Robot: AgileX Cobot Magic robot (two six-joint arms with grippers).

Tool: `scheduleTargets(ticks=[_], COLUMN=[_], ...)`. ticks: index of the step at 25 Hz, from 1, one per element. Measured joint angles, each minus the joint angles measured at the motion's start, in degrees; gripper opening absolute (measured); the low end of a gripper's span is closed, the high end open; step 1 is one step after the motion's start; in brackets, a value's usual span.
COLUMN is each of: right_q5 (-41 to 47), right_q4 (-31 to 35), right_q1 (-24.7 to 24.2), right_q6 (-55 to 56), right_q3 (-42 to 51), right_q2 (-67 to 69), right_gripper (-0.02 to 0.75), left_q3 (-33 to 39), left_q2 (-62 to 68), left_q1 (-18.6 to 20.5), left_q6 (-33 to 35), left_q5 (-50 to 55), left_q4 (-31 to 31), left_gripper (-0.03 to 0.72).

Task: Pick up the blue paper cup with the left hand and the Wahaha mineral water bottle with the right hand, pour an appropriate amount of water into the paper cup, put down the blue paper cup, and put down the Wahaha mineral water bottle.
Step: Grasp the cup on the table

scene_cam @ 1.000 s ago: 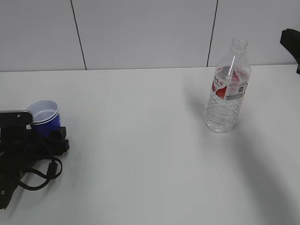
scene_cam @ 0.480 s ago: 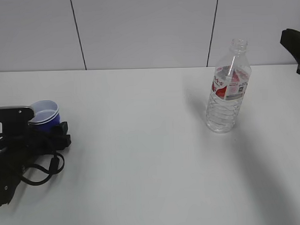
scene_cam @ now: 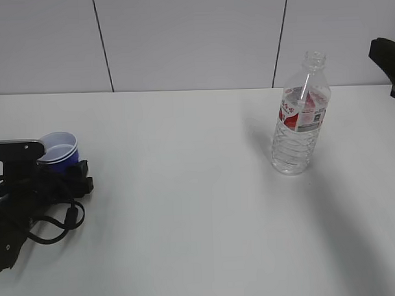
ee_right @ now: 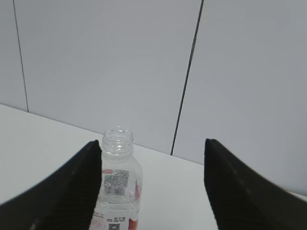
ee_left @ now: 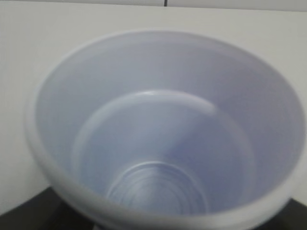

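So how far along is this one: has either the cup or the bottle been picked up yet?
Nothing looks finished. The left hand is around the blue paper cup, which sits low at the table; the pictures do not settle whether the grip has closed. The cup looks empty in the left wrist view. The right hand is open, the Wahaha mineral water bottle standing untouched, uncapped. Left: bottle pickup, pouring, setting both down.

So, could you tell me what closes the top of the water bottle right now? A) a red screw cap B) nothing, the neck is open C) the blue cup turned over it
B: the Wahaha mineral water bottle shows a bare, uncapped neck in both views.
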Motion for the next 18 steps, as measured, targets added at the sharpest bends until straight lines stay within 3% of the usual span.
scheduleTargets(ticks=[5,18], right_q5=[0.0,0.0], right_q4=[0.0,0.0], right_q1=[0.0,0.0], right_q6=[0.0,0.0], right_q3=[0.0,0.0], right_q2=[0.0,0.0], right_gripper=[0.503,0.503], left_q3=[0.0,0.0], left_q2=[0.0,-1.1], left_q1=[0.0,0.0], left_q6=[0.0,0.0], left_q5=[0.0,0.0], left_q4=[0.0,0.6], left_gripper=[0.459,0.443])
